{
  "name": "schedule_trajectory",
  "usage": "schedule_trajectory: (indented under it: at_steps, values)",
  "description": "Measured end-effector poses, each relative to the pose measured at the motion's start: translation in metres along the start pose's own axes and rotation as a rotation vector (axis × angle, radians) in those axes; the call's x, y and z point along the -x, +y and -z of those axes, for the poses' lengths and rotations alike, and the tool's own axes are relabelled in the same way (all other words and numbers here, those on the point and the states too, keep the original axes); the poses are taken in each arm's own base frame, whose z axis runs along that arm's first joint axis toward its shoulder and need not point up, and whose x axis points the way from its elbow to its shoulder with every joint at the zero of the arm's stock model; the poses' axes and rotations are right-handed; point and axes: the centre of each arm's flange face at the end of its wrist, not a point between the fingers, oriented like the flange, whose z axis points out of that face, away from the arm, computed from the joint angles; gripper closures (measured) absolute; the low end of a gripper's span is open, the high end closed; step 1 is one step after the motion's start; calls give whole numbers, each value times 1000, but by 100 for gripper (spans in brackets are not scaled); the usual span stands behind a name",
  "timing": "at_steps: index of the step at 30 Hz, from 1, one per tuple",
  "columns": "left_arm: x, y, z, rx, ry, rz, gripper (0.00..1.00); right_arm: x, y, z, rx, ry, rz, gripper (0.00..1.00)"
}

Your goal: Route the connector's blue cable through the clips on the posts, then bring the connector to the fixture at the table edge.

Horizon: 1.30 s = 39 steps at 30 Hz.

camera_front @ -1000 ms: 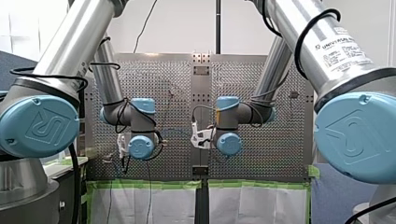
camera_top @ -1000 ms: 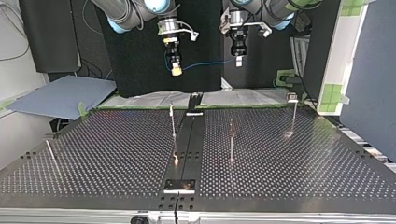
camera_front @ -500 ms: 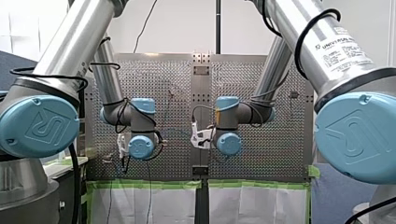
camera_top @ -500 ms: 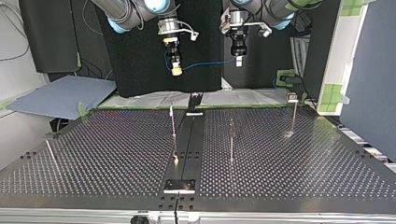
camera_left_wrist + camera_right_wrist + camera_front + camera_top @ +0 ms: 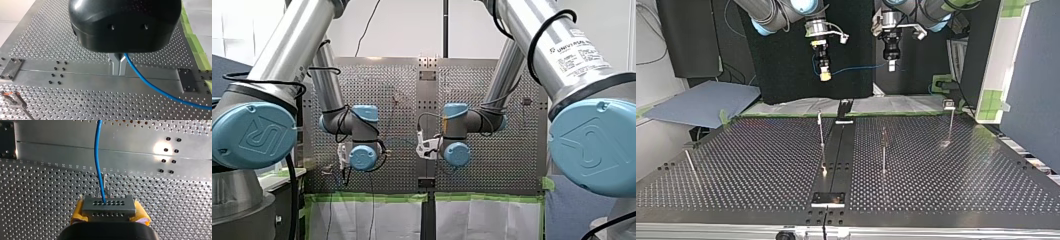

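Observation:
High above the table in the top view, my right gripper (image 5: 824, 75) with yellow pads is shut on the grey connector (image 5: 108, 205). The blue cable (image 5: 856, 69) runs from it across to my left gripper (image 5: 891, 65). In the left wrist view the metal fingers of my left gripper (image 5: 119, 65) are shut on the blue cable (image 5: 152, 88), which trails off to one side. In the right wrist view the cable (image 5: 97, 157) leaves the connector's face, and a clip post (image 5: 103, 186) stands beyond it. The cable touches no post.
Thin posts stand on the perforated table (image 5: 946, 190): one left of the centre rail (image 5: 821, 131), one right of it (image 5: 883, 150), one far right (image 5: 950, 122), one near the left edge (image 5: 690, 165). A dark plate (image 5: 828, 198) sits at the rail's near end.

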Motion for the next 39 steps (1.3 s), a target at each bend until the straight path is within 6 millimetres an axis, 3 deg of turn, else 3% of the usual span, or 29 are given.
schedule_trajectory:
  at_steps: [8,18,25,32,39]
  values:
    - [-6,-5,3,-24,7,2,100,4,2,-2,-1,-10,-5,100]
    - [-13,-6,6,-34,20,-4,100,48,11,6,-11,-149,-46,100]
    - [-13,-6,6,-34,20,-4,100,59,12,15,-12,-223,-56,100]
    - [-11,-6,3,-35,18,0,100,61,13,17,-12,-244,-53,100]
    - [12,-12,-10,-41,-5,46,100,28,18,-8,6,-200,-101,100]
